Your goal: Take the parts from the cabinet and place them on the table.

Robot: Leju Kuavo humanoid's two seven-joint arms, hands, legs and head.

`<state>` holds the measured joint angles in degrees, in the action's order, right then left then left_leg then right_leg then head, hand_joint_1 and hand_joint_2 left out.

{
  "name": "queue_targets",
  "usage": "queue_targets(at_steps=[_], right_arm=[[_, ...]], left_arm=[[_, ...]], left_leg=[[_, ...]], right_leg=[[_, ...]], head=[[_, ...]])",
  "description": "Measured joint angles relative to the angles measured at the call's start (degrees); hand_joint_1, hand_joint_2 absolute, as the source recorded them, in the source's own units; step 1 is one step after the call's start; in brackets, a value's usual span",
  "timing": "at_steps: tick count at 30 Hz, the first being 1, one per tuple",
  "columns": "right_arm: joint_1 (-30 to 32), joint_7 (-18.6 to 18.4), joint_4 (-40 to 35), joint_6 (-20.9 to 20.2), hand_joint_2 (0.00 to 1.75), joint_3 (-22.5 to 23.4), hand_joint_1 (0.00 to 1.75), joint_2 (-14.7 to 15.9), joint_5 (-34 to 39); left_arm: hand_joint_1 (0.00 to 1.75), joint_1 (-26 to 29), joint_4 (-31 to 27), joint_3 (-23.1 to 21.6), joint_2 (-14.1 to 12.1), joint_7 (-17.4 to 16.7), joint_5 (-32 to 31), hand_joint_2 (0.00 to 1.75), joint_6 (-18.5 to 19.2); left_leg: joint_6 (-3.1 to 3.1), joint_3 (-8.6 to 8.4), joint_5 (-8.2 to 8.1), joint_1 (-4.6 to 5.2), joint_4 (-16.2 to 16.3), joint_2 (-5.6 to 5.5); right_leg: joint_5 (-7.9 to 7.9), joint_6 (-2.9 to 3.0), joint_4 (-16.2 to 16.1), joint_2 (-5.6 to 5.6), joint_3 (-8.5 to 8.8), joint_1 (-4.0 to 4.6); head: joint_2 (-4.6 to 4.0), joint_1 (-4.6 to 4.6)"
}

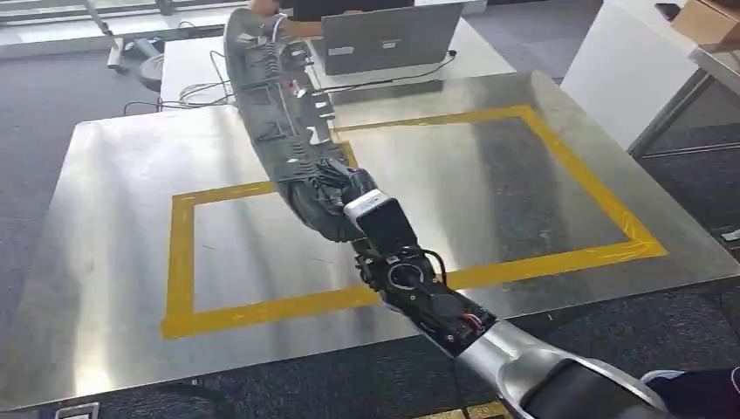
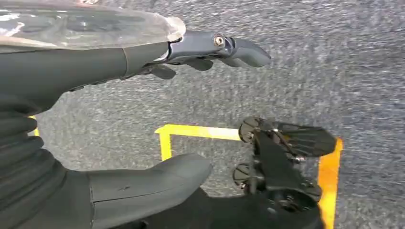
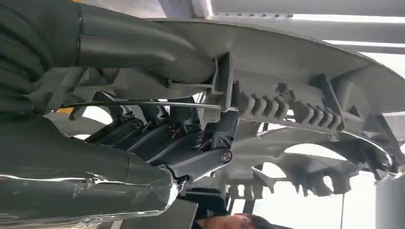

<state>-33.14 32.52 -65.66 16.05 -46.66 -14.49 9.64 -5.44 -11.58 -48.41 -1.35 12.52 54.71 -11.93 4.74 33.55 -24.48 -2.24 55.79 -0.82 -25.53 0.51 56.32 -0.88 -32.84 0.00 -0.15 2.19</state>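
Note:
A long grey curved plastic part (image 1: 272, 96) with ribs and clips is held up over the steel table (image 1: 105, 244), above the yellow-taped rectangle (image 1: 181, 262). My right hand (image 1: 327, 199) grips its lower end, the arm reaching in from the lower right. In the right wrist view the fingers (image 3: 191, 138) wrap around the part (image 3: 305, 81), whose ribbed underside fills the frame. My left hand (image 2: 210, 50) hangs over grey carpet with its fingers apart and nothing in them.
Behind the steel table stands a white desk (image 1: 201, 61) with a laptop (image 1: 388, 37) and cables; a person's hand (image 1: 262, 7) sits at its far edge. A white cabinet (image 1: 628, 61) is at the right. Yellow floor tape (image 2: 200, 131) marks the carpet.

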Motion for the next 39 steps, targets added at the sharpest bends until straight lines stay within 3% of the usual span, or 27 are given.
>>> queue_targets(at_steps=[1, 2, 11, 17, 21, 26, 30, 34, 39], right_arm=[[0.02, -0.20, -0.55, 0.24, 1.75, 0.52, 1.75, 0.17, 0.00], [0.02, -0.24, -0.96, 0.35, 1.75, 0.98, 1.75, 0.48, 0.09], [0.51, 0.22, -4.02, 1.22, 1.75, 3.63, 1.75, 2.36, 0.52], [0.88, 0.18, -5.05, 1.53, 1.75, 4.43, 1.75, 2.69, 0.50], [1.11, -1.69, -5.77, 6.39, 1.75, 4.52, 1.75, 2.88, -4.49], [1.02, -7.03, -7.30, 12.91, 1.75, 5.15, 1.75, 3.98, -14.57], [0.33, -13.48, -7.76, 16.93, 1.75, 5.44, 1.75, 4.81, -25.30], [-0.30, -17.12, -7.95, 17.97, 1.75, 5.66, 1.75, 5.35, -30.43], [-1.92, -29.39, -7.45, 16.76, 1.75, 5.66, 1.75, 6.14, -46.98]], left_arm=[[0.00, -0.13, 0.00, -0.02, -0.50, 0.00, -0.07, 1.75, 0.00], [0.00, -0.12, 0.00, -0.07, -0.18, 0.00, -0.11, 1.75, 0.02], [0.00, -0.26, -0.02, -0.98, -0.37, 0.00, -0.13, 1.75, 0.02], [0.00, -0.32, -0.02, -1.11, -0.40, 0.00, -0.13, 1.75, 0.02], [0.00, -0.32, -0.02, -1.29, -0.46, 0.00, -0.06, 1.75, 0.02], [0.00, -0.31, -0.02, -1.35, -0.59, 0.00, 0.50, 1.75, 0.02], [0.00, -0.29, -0.02, -1.35, -0.72, 0.09, 1.25, 1.75, 0.02], [0.00, -0.26, -0.02, -1.36, -0.83, 0.17, 1.51, 1.75, 0.02], [0.00, -0.26, -0.02, -1.35, -0.92, 0.35, 1.97, 1.75, 0.06]], left_leg=[[-2.65, 0.21, -0.26, 0.18, 0.27, 0.01], [-2.84, 0.26, -0.09, 0.39, 0.26, 0.04], [-3.23, 0.28, -0.11, 1.01, 0.24, 0.06], [-3.33, 0.24, -0.05, 1.23, 0.13, 0.07], [-3.46, 0.19, 0.04, 1.21, -0.01, 0.07], [-3.48, 0.04, 0.10, 1.20, -0.23, 0.07], [-3.45, -0.03, 0.13, 1.20, -0.33, 0.07], [-3.45, -0.07, 0.15, 1.20, -0.39, 0.07], [-3.45, -0.06, 0.16, 1.20, -0.44, 0.07]], right_leg=[[0.09, 0.01, -0.08, 0.01, -0.15, 0.40], [0.16, -0.02, -0.20, -0.05, -0.07, 0.38], [0.50, -1.21, -1.02, -0.07, 0.26, -0.20], [0.52, -1.41, -1.05, -0.06, 0.22, -0.21], [0.52, -1.41, -1.05, -0.03, 0.19, -0.21], [0.53, -1.41, -1.05, -0.05, 0.21, -0.21], [0.53, -1.41, -1.05, -0.07, 0.22, -0.21], [0.53, -1.41, -1.05, -0.07, 0.23, -0.21], [0.53, -1.41, -1.05, -0.06, 0.22, -0.21]], head=[[0.00, -0.71], [0.00, -1.12], [0.00, -1.18], [0.00, -1.18], [0.00, -1.18], [0.00, -1.18], [0.00, -1.18], [0.00, -1.18], [0.00, -1.18]])
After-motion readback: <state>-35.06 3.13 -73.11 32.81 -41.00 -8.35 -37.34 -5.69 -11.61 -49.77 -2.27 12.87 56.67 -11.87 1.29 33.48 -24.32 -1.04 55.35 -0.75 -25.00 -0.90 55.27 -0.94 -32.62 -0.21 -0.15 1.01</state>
